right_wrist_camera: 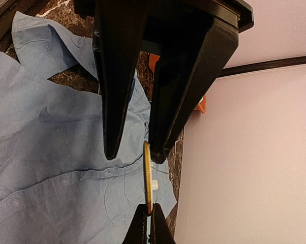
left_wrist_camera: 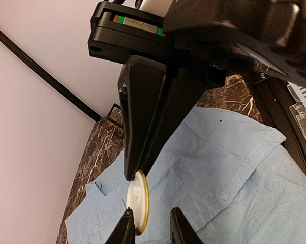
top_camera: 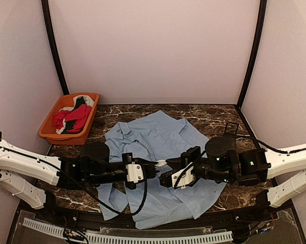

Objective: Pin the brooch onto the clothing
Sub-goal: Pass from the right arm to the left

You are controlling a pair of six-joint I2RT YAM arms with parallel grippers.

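The brooch [left_wrist_camera: 136, 202], a round white disc with a gold rim, is held over the middle of the shirt [top_camera: 158, 134], which is spread on the marble table [top_camera: 214, 119]. The disc is carried on edge. Its plane is aligned with the line running from one gripper to the other, across the shirt from side to side. The far face carries the pin.

The right gripper [right_wrist_camera: 149, 218] is closed on one end of the rim, and the brooch is clamped between its tips. The left gripper [right_wrist_camera: 135, 155] is parted. The opposite end of the rim is placed in its gap against one finger [right_wrist_camera: 168, 112], while the other finger is kept apart from the disc.

In the left wrist view, the white face and the gold rim are shown obliquely. In the right wrist view, the thin gold edge is presented, as a straight line, with a white clasp and thin pin sticking out to its right. In the top view, the brooch is reduced to a small pale sliver between the two tips, but the whole shirt is shown. An orange tub [top_camera: 66, 138] of red, black and white garments [top_camera: 71, 119] is set beyond the shirt's far left corner.
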